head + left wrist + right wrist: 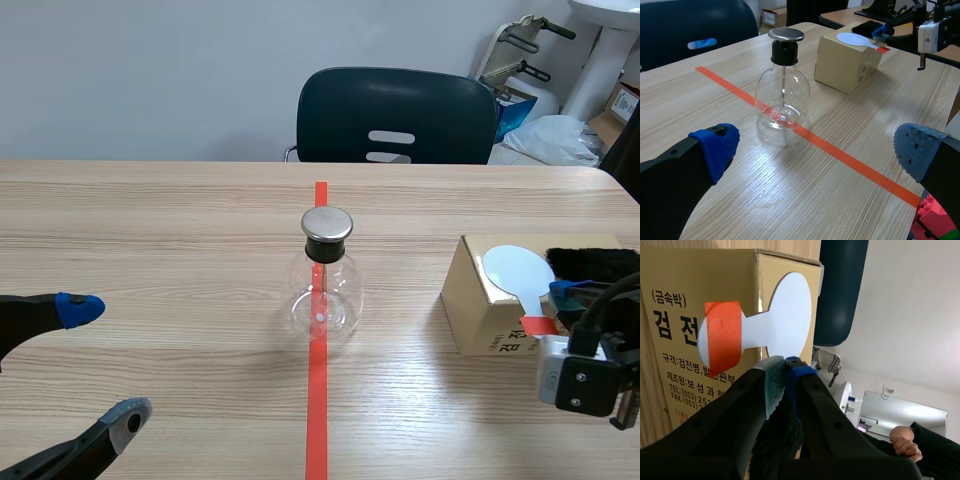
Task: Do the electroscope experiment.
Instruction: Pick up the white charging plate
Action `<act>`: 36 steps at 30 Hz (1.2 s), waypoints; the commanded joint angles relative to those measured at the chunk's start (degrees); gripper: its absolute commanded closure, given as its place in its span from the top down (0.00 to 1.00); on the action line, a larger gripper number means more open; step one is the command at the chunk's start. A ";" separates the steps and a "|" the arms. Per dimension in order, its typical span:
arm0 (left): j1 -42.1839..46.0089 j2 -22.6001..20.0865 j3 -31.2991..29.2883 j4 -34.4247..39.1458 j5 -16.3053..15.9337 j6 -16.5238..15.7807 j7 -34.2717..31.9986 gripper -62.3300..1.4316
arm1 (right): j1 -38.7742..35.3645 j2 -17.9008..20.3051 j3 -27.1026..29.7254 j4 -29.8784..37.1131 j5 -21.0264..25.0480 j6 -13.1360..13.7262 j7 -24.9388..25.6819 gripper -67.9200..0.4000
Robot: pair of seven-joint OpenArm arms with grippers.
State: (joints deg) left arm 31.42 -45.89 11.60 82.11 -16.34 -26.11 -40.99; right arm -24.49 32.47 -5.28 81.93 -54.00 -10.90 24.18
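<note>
The electroscope [322,285] is clear glass with a black stopper and a silver cap. The cardboard box [478,310] is tan with black print, the paddle [520,272] white with an orange-red taped handle, the table [150,230] pale wood grain.

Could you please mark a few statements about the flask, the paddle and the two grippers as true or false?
1. The glass flask stands on the orange tape line. True.
2. The white paddle lies on the table beside the flask. False: it lies on top of the cardboard box.
3. The left gripper is open and holds nothing. True.
4. The right gripper is gripping the flask's metal cap. False: it is at the box, shut on the black fur.
</note>
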 commanded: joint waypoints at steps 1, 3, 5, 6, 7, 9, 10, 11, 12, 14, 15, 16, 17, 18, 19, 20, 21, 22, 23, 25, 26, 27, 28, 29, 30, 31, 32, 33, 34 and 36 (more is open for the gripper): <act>-0.48 0.15 -0.15 0.83 -0.37 0.11 -1.01 1.00 | 0.46 2.69 0.87 1.25 2.29 -0.76 -0.28 0.02; -0.48 0.15 -0.15 0.83 -0.37 0.11 -1.03 1.00 | 0.37 3.89 0.87 1.90 4.68 -1.11 -0.92 0.02; -0.48 0.15 -0.15 0.83 -0.37 0.11 -1.01 1.00 | 0.35 5.14 0.87 2.82 6.73 -1.33 -1.75 0.02; -0.48 0.13 -0.15 0.83 -0.37 0.11 -1.01 1.00 | 0.35 5.64 0.87 3.32 7.50 -1.46 -2.32 0.02; -0.48 0.13 -0.15 0.83 -0.37 0.17 -1.01 1.00 | 0.35 6.14 0.92 3.89 8.09 -1.60 -3.26 0.02; -0.48 0.13 -0.15 0.83 -0.37 0.50 -1.01 1.00 | 0.33 6.80 1.33 5.18 8.59 -1.70 -4.98 0.02; -0.48 0.13 -0.15 0.83 -0.35 0.79 -1.01 1.00 | 0.31 6.95 1.77 5.84 8.63 -1.84 -5.75 0.02; -0.48 0.13 -0.15 0.83 -0.35 1.11 -1.01 1.00 | 0.11 7.08 2.36 6.58 8.63 -2.27 -6.62 0.02; -0.48 0.13 -0.15 0.83 -0.35 1.20 -1.01 1.00 | -0.13 7.08 2.99 7.32 8.63 -2.97 -7.08 0.02; -0.48 0.13 -0.15 0.83 -0.35 1.20 -1.01 1.00 | -0.85 7.08 4.61 9.14 8.63 -3.48 -7.67 0.02; -0.48 0.13 -0.15 0.83 -0.35 1.22 -1.01 1.00 | -1.29 7.08 5.51 10.19 8.63 -3.50 -7.96 0.02; -0.48 0.13 -0.15 0.83 -0.35 1.22 -1.01 1.00 | -1.64 7.08 6.38 11.26 8.68 -3.67 -8.09 0.02; -0.48 0.13 -0.15 0.83 -0.35 1.22 -1.01 1.00 | -2.10 7.08 7.30 12.31 8.90 -3.80 -8.28 0.02; -0.48 0.13 -0.15 0.83 -0.35 1.22 -1.01 1.00 | -2.40 7.08 8.17 13.42 9.38 -4.13 -8.44 0.02; -0.48 0.13 -0.15 0.83 -0.35 1.22 -1.01 1.00 | -2.67 7.08 9.07 14.58 9.73 -4.46 -8.59 0.02; -0.48 0.13 -0.15 0.83 -0.35 1.25 -1.01 1.00 | -3.10 7.08 10.01 15.65 9.90 -4.68 -8.90 0.02; -0.48 0.13 -0.15 0.83 -0.35 1.36 -1.01 1.00 | -3.45 7.08 11.02 16.90 10.12 -4.72 -8.92 0.02; -0.48 0.13 -0.15 0.83 -0.35 1.36 -0.98 1.00 | -3.80 7.08 11.89 17.97 10.51 -4.74 -8.94 0.02; -0.48 0.13 -0.15 0.83 -0.35 1.36 -1.01 1.00 | -4.24 7.08 12.87 19.04 10.82 -4.74 -8.98 0.02; -0.48 0.13 -0.15 0.83 -0.35 1.38 -1.01 1.00 | -4.94 7.08 14.32 20.81 11.43 -4.74 -9.09 0.02; -0.48 0.13 -0.15 0.83 -0.35 1.38 -1.01 1.00 | -5.27 7.08 14.99 21.57 11.67 -4.72 -9.07 0.02; -0.48 0.13 -0.15 0.83 -0.35 1.38 -1.01 1.00 | -5.46 7.06 15.50 22.29 12.11 -4.72 -9.07 0.02; -0.48 0.13 -0.15 0.83 -0.35 1.38 -1.01 1.00 | -5.70 7.06 15.93 22.84 12.44 -4.74 -9.11 0.02; -0.48 0.13 -0.15 0.83 -0.37 1.38 -1.01 1.00 | -5.99 7.06 16.44 23.30 12.52 -4.72 -9.14 0.02; -0.48 0.13 -0.15 0.83 -0.37 1.38 -1.01 1.00 | -6.19 7.06 16.81 23.71 12.79 -4.72 -9.09 0.02; -0.48 0.13 -0.15 0.83 -0.35 1.38 -1.01 1.00 | -6.29 7.06 17.09 24.02 13.20 -4.74 -9.11 0.02; -0.48 0.13 -0.15 0.83 -0.35 1.38 -1.01 1.00 | -6.32 7.06 17.40 24.28 13.51 -4.74 -9.16 0.02; -0.48 0.13 -0.15 0.83 -0.35 1.38 -1.01 1.00 | -6.32 7.06 17.53 24.39 13.79 -4.90 -9.25 0.02; -0.48 0.13 -0.15 0.83 -0.35 1.38 -1.01 1.00 | -6.32 7.04 17.62 24.41 13.81 -5.53 -9.31 0.02; -0.48 0.13 -0.15 0.83 -0.35 1.38 -1.01 1.00 | -6.60 7.04 17.62 24.41 14.01 -7.54 -9.79 0.02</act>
State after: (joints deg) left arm 31.42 -45.89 11.60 82.11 -16.32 -24.80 -40.99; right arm -31.20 38.59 11.55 105.82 -40.56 -17.34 14.85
